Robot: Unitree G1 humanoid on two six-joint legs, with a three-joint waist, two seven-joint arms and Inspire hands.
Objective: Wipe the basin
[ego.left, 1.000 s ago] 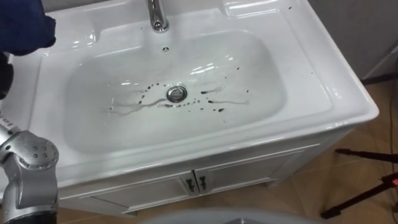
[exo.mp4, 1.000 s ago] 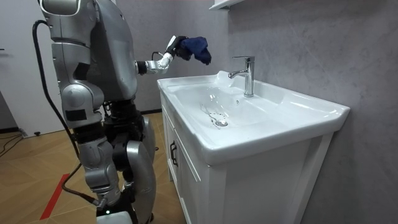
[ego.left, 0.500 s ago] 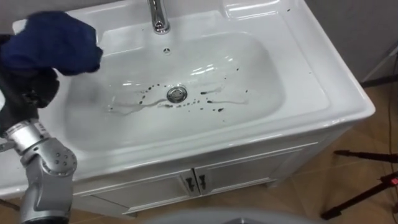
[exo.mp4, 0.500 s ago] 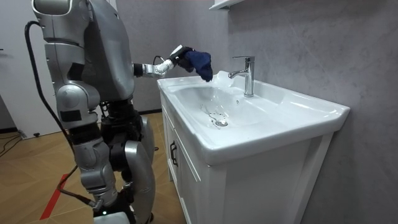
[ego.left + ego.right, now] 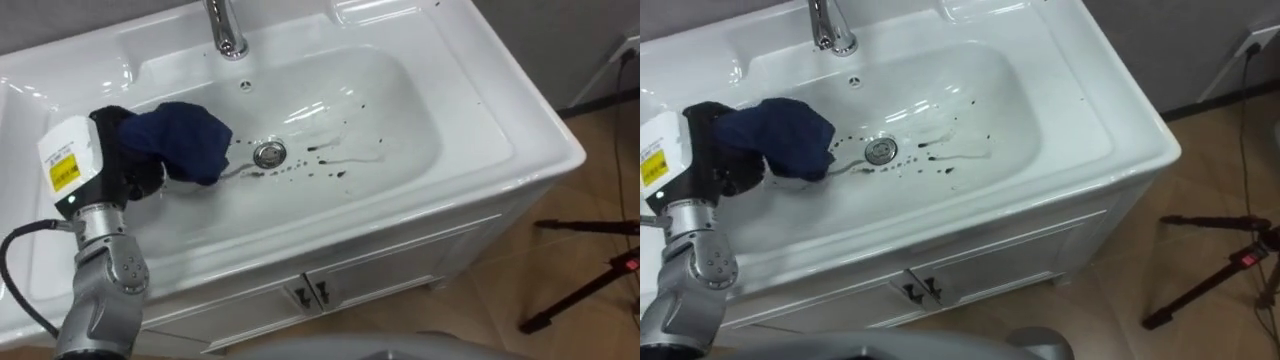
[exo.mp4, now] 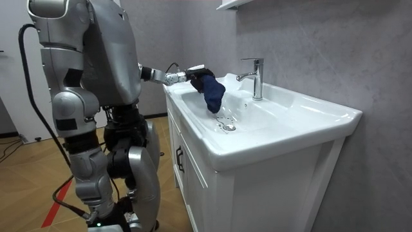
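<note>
At the left of the white basin (image 5: 470, 120), the robot's left hand (image 5: 132, 172) reaches in over the rim, its dark fingers curled into a bunched dark blue cloth (image 5: 185, 142), which it clutches. The cloth sits on the far, drain-ward side of the hand and, in the room view, hangs down from it into the bowl. Whether its lower edge presses on the bowl's floor I cannot tell. Just right of the cloth lies the round metal drain (image 5: 268, 154), with a thin wet streak running from under the cloth's edge toward it. The chrome faucet (image 5: 226, 28) stands behind on the back ledge. Right of the drain, dark specks (image 5: 330, 165) are scattered over the bowl's floor, well apart from the cloth. The robot stands at the front of the white cabinet (image 5: 310, 292).
</note>
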